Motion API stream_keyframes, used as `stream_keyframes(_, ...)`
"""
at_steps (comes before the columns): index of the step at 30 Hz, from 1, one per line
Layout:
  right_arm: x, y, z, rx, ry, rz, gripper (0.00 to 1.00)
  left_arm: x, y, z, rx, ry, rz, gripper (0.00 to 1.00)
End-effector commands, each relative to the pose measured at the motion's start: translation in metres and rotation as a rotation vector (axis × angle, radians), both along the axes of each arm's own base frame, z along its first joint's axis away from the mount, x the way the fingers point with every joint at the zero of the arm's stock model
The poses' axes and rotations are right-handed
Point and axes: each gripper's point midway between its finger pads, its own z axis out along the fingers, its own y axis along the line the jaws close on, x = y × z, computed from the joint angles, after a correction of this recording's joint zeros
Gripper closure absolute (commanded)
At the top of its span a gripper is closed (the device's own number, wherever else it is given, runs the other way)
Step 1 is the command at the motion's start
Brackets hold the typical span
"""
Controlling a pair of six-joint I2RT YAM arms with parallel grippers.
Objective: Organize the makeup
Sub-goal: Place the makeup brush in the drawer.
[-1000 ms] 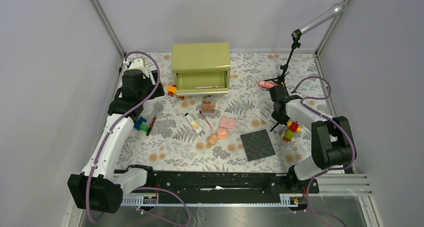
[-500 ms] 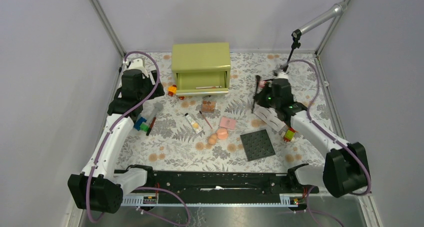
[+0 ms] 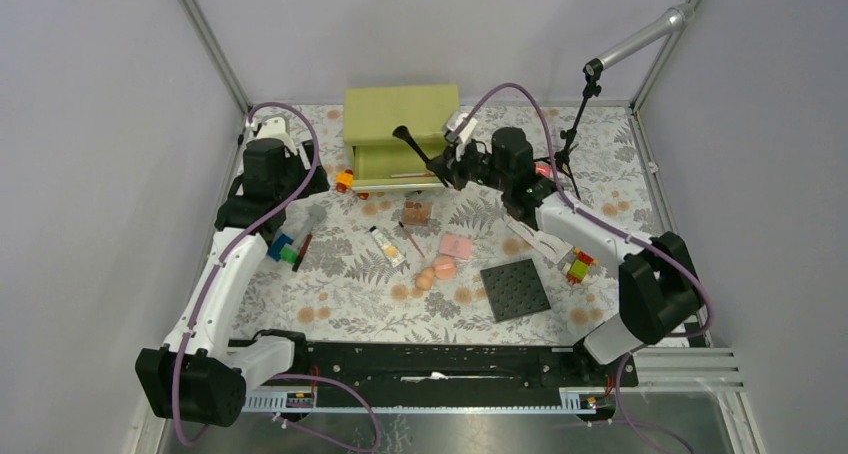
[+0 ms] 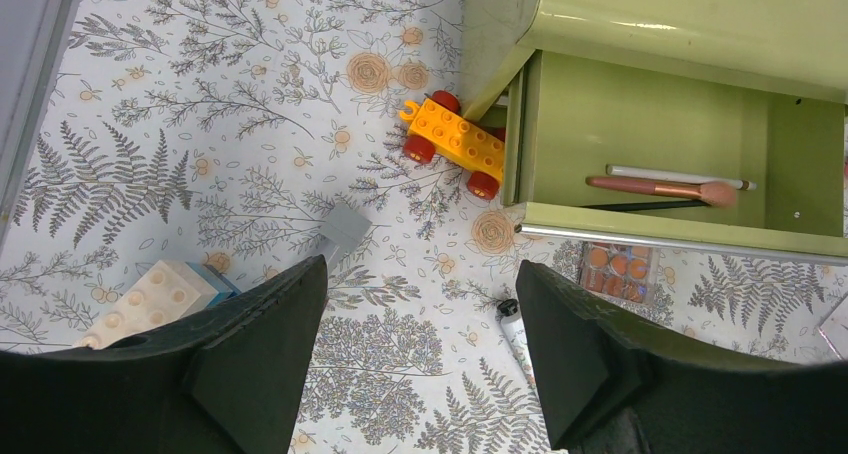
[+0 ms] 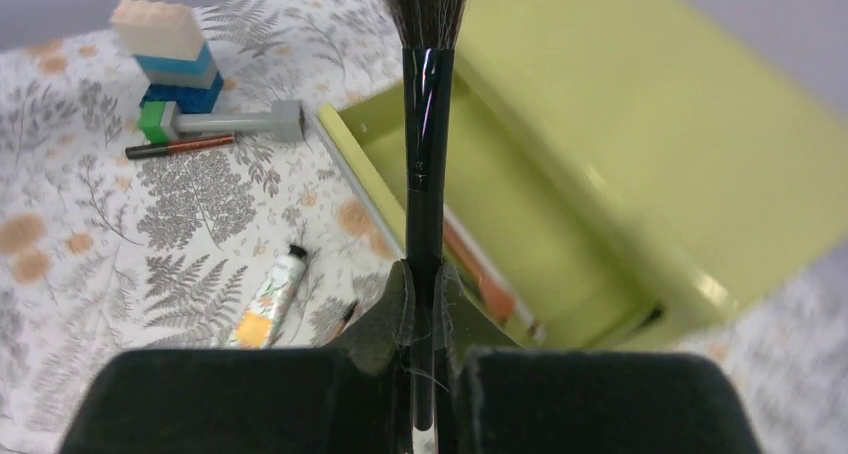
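- Right gripper [image 3: 447, 170] is clamped tight on the handle of a black brush [image 3: 418, 150]. The wrist view shows both fingers [image 5: 385, 314] pressed against the thin black handle [image 5: 423, 144].
- The brush is held in the air over the open drawer [image 3: 405, 164] of the green box [image 3: 402, 112]. Its dark bristle end points up and left, away from the gripper.
- Left gripper [image 4: 420, 374] hangs over the floral table cover [image 4: 200, 94] near the box's left corner, jaws spread wide with nothing between them.
- Inside the drawer, seen from the left wrist: a pink-handled brush [image 4: 660, 186] and a thin white pencil [image 4: 680, 177] lie side by side along its length.
- An orange toy car [image 4: 452, 144] sits just beside the drawer's left wall.
- A palette of orange pans [image 4: 615, 271] lies on the cover just in front of the drawer.
- Cream tube [image 3: 386, 246] with black cap lies mid-table, a thin pencil beside it.
- Pink compact [image 3: 456, 245] lies right of the tube. The peach sponges [image 3: 438, 271] are clustered just in front of the compact.
- Dark studded plate [image 3: 515, 289] lies flat to the right of the sponges.
- A block tower [image 5: 175, 59] lies on the left side, with a red-brown pencil [image 5: 180, 146] next to it.
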Motion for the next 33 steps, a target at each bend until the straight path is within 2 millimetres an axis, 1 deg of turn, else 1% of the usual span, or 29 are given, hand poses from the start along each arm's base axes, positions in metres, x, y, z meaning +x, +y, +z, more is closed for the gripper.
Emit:
stream_keyframes(1,-0.015,0.04,0.039,-0.193,-0.428,0.441,1.0,0.003,0.002,0.013,-0.009,-0.055,0.006,0.23)
stream_keyframes(3,-0.002,0.045,0.03,-0.286,-0.456,0.476,1.0,0.003,0.003,0.014,-0.006,-0.059,0.011,0.23)
stream_keyframes(4,0.004,0.044,0.021,-0.344,-0.439,0.49,1.0,0.003,0.004,0.014,-0.003,-0.06,0.017,0.23)
stream_keyframes(9,0.041,0.047,0.007,-0.543,-0.474,0.499,1.0,0.002,0.006,0.015,0.004,-0.066,0.028,0.23)
stream_keyframes(13,0.051,0.05,-0.012,-0.638,-0.472,0.55,1.0,0.001,0.011,0.017,0.015,-0.071,0.049,0.23)
stream_keyframes(17,0.056,0.06,-0.023,-0.623,-0.473,0.562,1.0,-0.001,0.016,0.019,0.023,-0.077,0.076,0.22)
stream_keyframes(22,0.057,0.073,-0.047,-0.653,-0.472,0.6,0.99,-0.001,0.017,0.019,0.024,-0.076,0.085,0.22)
stream_keyframes(25,0.066,0.077,-0.056,-0.705,-0.489,0.589,0.98,-0.001,0.016,0.018,0.024,-0.073,0.083,0.22)
stream_keyframes(28,0.078,0.076,-0.065,-0.761,-0.481,0.545,0.95,-0.001,0.017,0.018,0.026,-0.073,0.084,0.22)
stream_keyframes(29,0.081,0.075,-0.066,-0.771,-0.472,0.526,0.94,-0.001,0.017,0.018,0.027,-0.073,0.085,0.22)
stream_keyframes(30,0.084,0.075,-0.067,-0.778,-0.462,0.51,0.9,-0.001,0.017,0.017,0.027,-0.072,0.085,0.22)
stream_keyframes(33,0.096,0.075,-0.066,-0.782,-0.441,0.426,0.67,0.0,0.016,0.016,0.024,-0.067,0.081,0.22)
